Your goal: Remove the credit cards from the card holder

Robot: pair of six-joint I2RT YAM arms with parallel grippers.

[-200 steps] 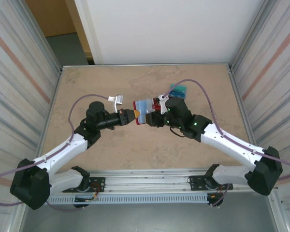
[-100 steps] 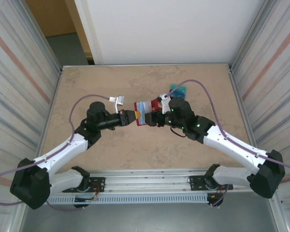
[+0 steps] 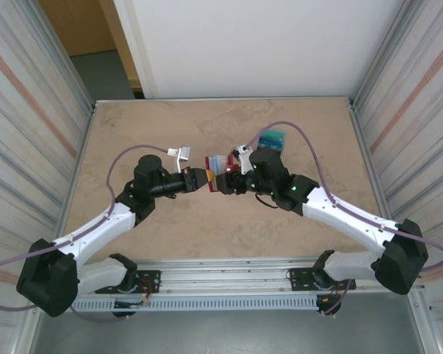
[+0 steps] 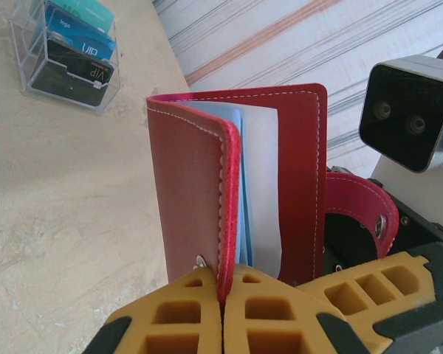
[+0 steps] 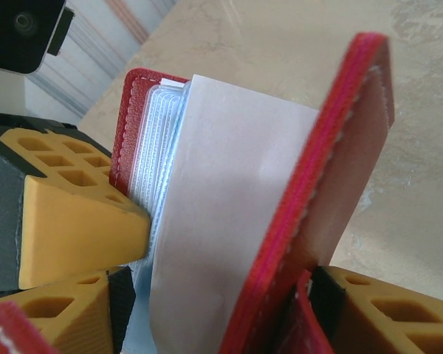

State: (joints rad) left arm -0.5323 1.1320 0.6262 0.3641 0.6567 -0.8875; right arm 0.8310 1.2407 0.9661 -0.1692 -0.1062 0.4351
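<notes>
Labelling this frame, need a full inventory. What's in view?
wallet: 1, red, open, held up mid-table between both hands
pockets: a stack, clear pale blue, inside the wallet
cards: 3 seen, teal, blue and dark, upright in the stand
stand: 1, clear plastic, on the table's far right part
table: 1, beige marbled
walls: 2, grey ribbed metal, left and right of the table
left hand: 1, yellow fingers, shut on the wallet's front cover edge
right hand: 1, yellow fingers, at the wallet's back cover; grip unclear
</notes>
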